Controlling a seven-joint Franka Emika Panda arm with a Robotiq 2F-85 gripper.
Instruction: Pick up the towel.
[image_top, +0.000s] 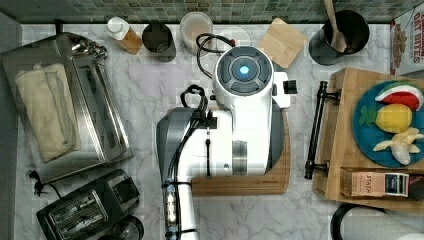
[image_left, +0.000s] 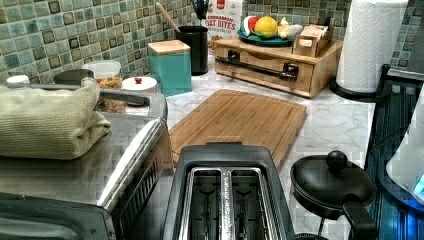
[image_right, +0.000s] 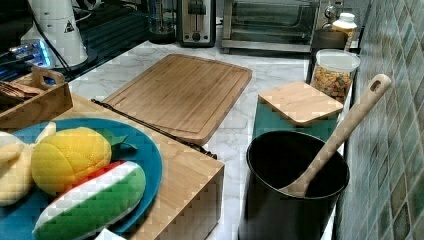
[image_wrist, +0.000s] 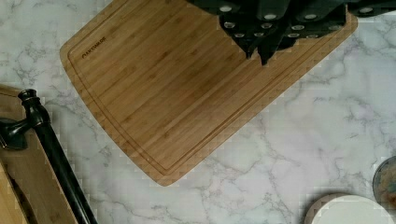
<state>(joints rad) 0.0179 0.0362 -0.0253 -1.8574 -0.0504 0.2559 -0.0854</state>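
While the arm hangs above the bamboo cutting board (image_top: 240, 182) in the middle of the desk (image_top: 150, 90), the towel (image_top: 46, 110) is found well apart from the end effector (image_wrist: 264, 53), toward the top view's left, where it lies folded on the roof of the toaster oven (image_top: 95, 120). The fingers (image_wrist: 267, 46) are seen in the wrist view as dark tips close together over the board, with nothing held between them; whether a small gap is left cannot be told with certainty.

Several risks can be judged from this position. The towel rests higher than the desk, so a low sideways travel from the board could bring the end effector against the steel edge of the oven. The cloth is soft and creased, so only the top layer may be pinched, and the towel may then unfold and drag when it is lifted. If the descent is made too deep, the fingertips could be pressed on the metal roof under the cloth. The toaster (image_top: 87, 210) stands just beside the oven, on the side nearer to the arm's base, and a jar (image_top: 196, 30) and a dark cup (image_top: 159, 42) stand nearer to the end effector near the tiled wall; these could be struck by a wide swing. The cable (image_top: 172, 165) along the arm could also be caught during a long reach.
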